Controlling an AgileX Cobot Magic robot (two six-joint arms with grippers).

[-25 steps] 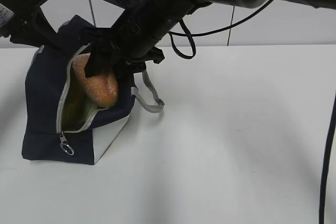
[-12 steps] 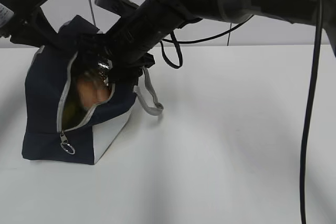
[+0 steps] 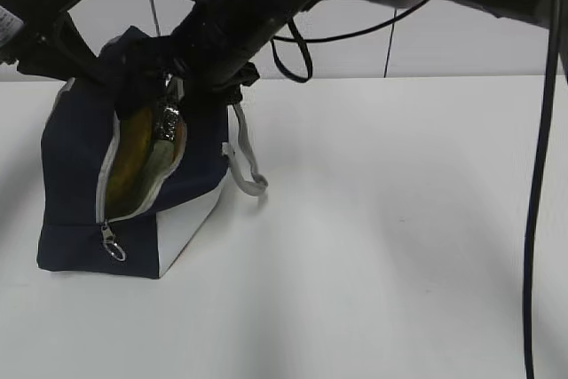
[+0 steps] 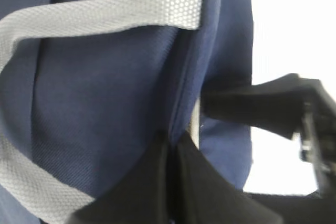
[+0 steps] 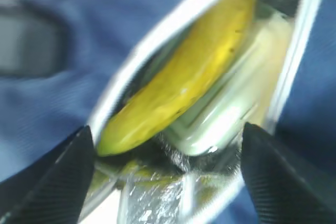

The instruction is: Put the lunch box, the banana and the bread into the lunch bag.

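The lunch bag (image 3: 98, 210) stands at the left of the exterior view, a soft dark navy fabric shape with a white lower side panel, its grey zipper run down so the mouth gapes as a tall narrow slot; the ring pull (image 3: 112, 246) hangs at the lower end of that slot. The left gripper (image 4: 173, 153), seen at the bottom of the left wrist view, has its black fingers pressed together on a fold of the navy cloth beside the zipper seam, apparently to pull the rim back and hold the slot wide for loading. A flat grey webbing strap (image 4: 105, 11) with a honeycomb weave crosses the upper part of that view. The right gripper (image 5: 168, 177) hovers over the mouth, its textured black fingers (image 5: 283, 177) spread wide at the lower corners of the right wrist view with nothing between them. Inside the bag the banana (image 5: 184, 82), smooth yellow and curved with a greenish end, lies along the left zipper edge, leaning on the lunch box (image 5: 226, 114), whose pale green lid and rounded corner show beside it. Below them is something crinkled and shiny, too blurred to name; the bread cannot be made out clearly, so I cannot tell where it lies.
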